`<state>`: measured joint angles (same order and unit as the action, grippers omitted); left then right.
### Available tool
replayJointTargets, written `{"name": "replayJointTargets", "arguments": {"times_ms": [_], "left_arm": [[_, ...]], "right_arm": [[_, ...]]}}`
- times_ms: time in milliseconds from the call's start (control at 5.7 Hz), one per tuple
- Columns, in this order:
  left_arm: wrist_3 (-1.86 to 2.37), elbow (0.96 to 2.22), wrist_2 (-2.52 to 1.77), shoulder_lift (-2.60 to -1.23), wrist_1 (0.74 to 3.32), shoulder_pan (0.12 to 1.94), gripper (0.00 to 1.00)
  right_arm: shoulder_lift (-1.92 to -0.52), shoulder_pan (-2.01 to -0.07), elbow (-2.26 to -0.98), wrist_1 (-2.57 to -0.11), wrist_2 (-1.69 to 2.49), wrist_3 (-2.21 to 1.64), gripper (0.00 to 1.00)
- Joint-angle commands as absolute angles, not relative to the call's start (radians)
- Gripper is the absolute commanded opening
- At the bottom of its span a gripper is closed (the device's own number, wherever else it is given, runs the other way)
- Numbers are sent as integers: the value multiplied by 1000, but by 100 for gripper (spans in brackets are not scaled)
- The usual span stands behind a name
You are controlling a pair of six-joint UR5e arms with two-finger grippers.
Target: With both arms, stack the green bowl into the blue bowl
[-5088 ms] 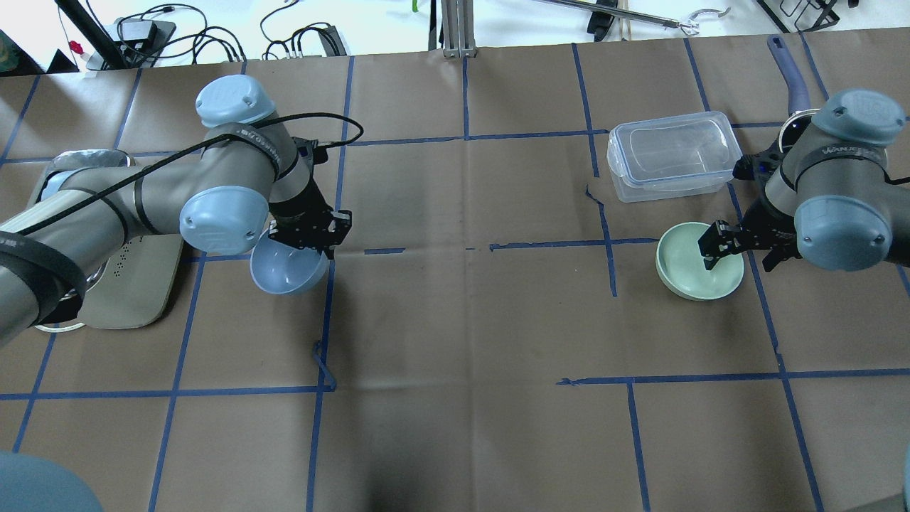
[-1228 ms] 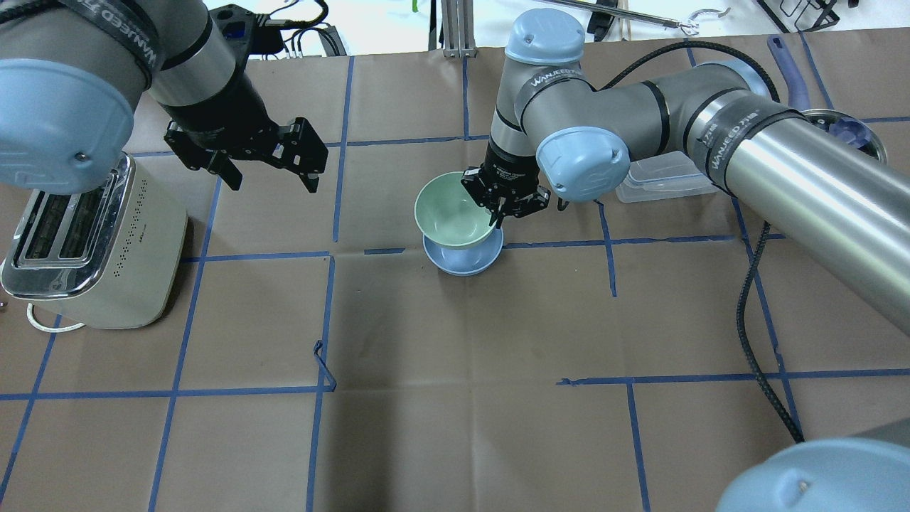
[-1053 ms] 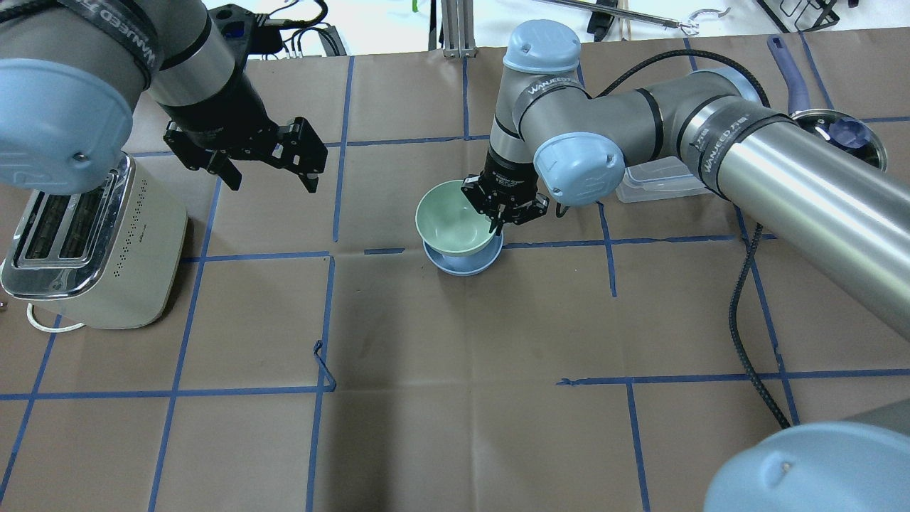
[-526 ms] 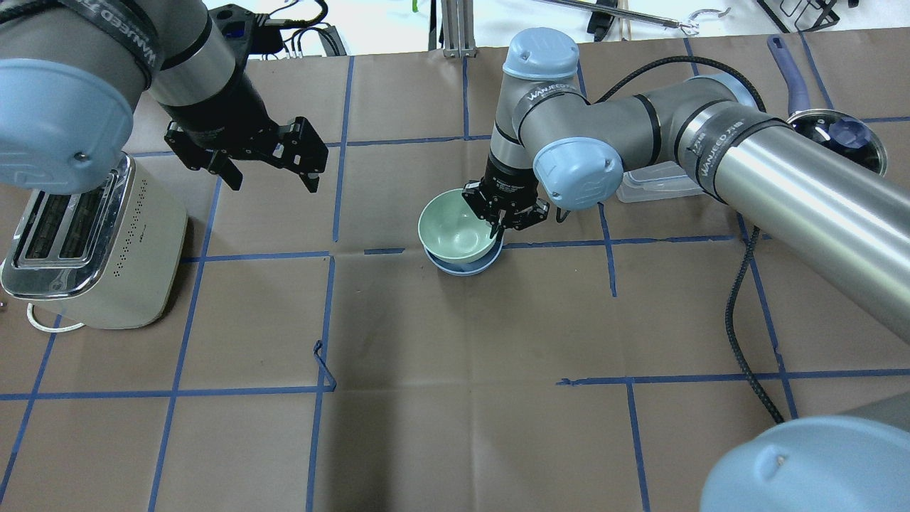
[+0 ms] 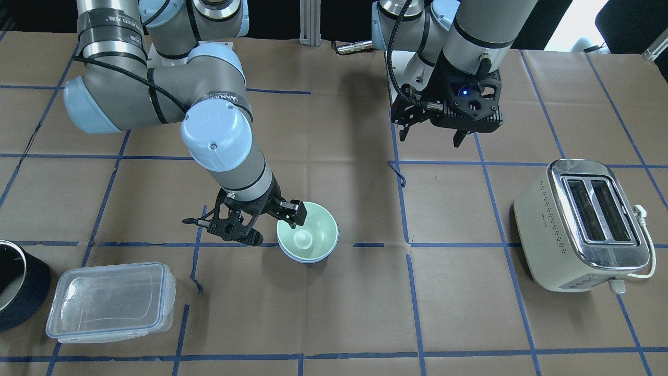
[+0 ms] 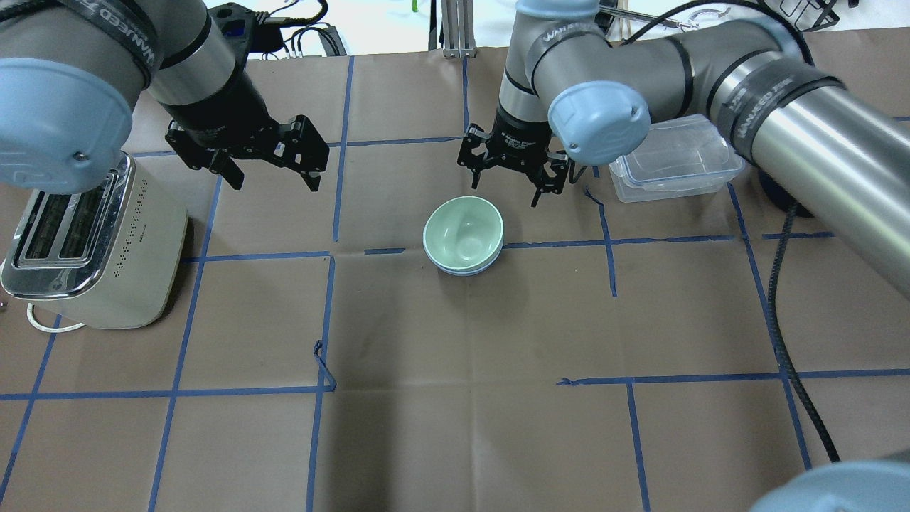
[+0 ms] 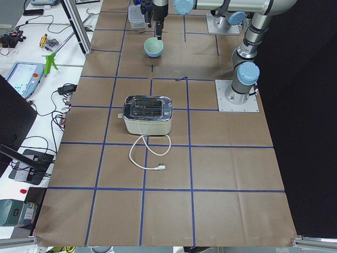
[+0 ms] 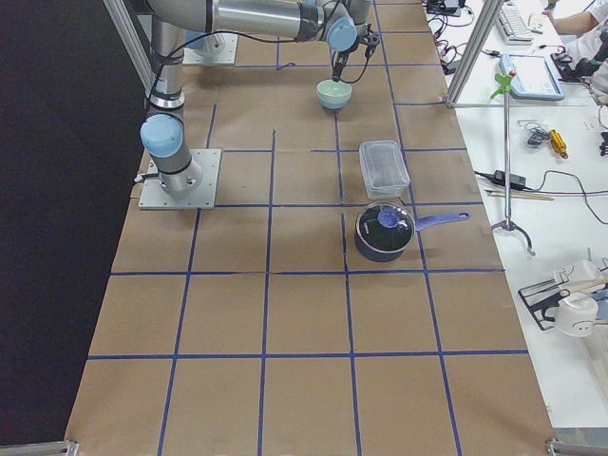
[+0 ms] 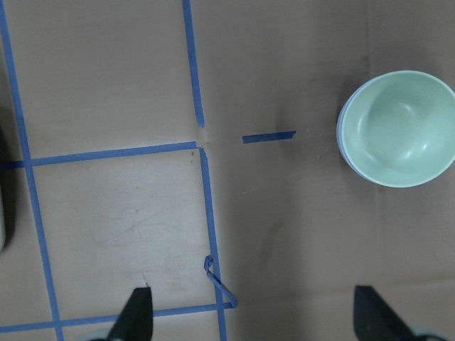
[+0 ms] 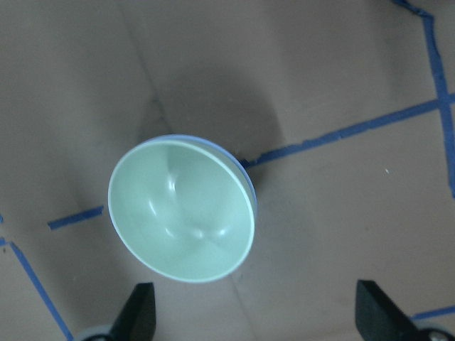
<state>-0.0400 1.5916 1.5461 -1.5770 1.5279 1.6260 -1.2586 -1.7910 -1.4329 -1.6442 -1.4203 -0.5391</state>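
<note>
The green bowl (image 6: 463, 231) sits nested upright inside the blue bowl (image 6: 462, 271) near the table's middle. Only a thin blue rim shows under it. Both also show in the front view, green bowl (image 5: 308, 237) over blue bowl (image 5: 308, 259). My right gripper (image 6: 506, 190) is open and empty, raised just behind the bowls and apart from them. Its wrist view looks down on the green bowl (image 10: 181, 220). My left gripper (image 6: 274, 181) is open and empty, held high to the left above the table. The green bowl (image 9: 402, 128) is at the right edge of its wrist view.
A cream toaster (image 6: 92, 242) stands at the left with its cord trailing. A clear lidded container (image 6: 675, 153) lies right of the right gripper. A dark pot (image 8: 385, 233) with a handle sits further right. Blue tape lines grid the brown paper.
My right gripper has let go of the green bowl, opened, and lifted back away from it. The green bowl now rests fully in the blue bowl. The left arm has lifted and its gripper has opened.
</note>
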Motion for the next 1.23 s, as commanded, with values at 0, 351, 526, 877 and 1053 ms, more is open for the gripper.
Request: {"name": "replayJointTargets", "arguments": {"times_ms": [0, 351, 526, 877, 1053], "left_arm": [[-17, 1582, 1552, -1577, 1537, 1625, 99], [-15, 1580, 1543, -1580, 1532, 1623, 99], [-15, 1580, 1545, -1578, 1534, 1623, 99], [-15, 1578, 1548, -1583, 1529, 1623, 99], [-15, 1578, 1548, -1580, 1529, 1623, 99]], "right_arm": [[-1389, -1735, -1393, -1438, -1554, -365, 100], [-1480, -1596, -1394, -1352, -1569, -176, 100], [-1512, -1577, -1407, -1332, -1565, -161, 100], [-1517, -1586, -1428, -1341, -1557, -173, 100], [-1519, -1588, -1442, -1345, -1554, -187, 100]]}}
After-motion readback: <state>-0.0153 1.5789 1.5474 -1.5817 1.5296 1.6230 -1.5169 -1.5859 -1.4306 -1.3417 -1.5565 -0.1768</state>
